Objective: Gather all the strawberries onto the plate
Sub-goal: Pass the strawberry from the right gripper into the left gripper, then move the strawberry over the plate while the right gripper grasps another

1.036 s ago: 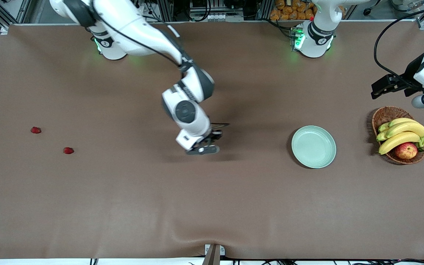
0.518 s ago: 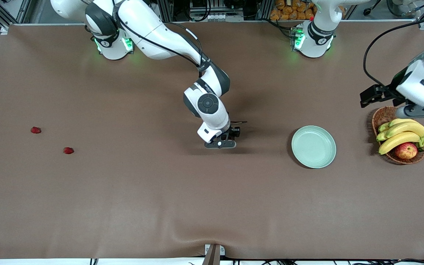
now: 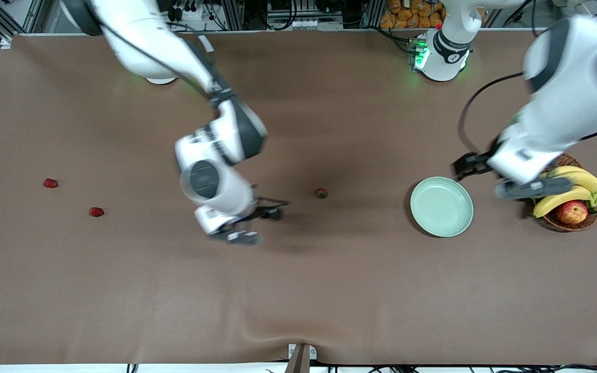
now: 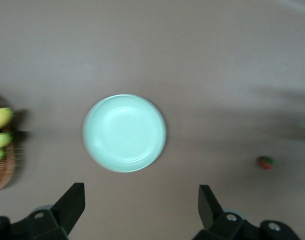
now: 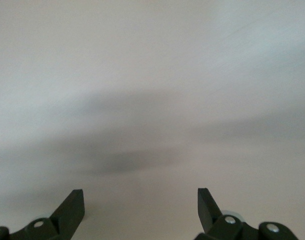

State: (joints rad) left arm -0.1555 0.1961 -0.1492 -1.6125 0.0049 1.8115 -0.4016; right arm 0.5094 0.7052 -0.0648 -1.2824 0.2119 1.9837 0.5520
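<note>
While the brown table cover (image 3: 329, 290) is being lit evenly, one strawberry (image 3: 321, 193) is being left loose between the spread-fingered right gripper (image 3: 257, 220) and the plate (image 3: 441, 206). Two strawberries (image 3: 96, 212) are sitting toward the right arm's end. The left gripper (image 3: 485, 176), fingers apart, is being hung beside the banana basket (image 3: 563, 223).

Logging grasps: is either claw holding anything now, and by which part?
Nothing is held. The left claw and the right claw are both open and empty.
</note>
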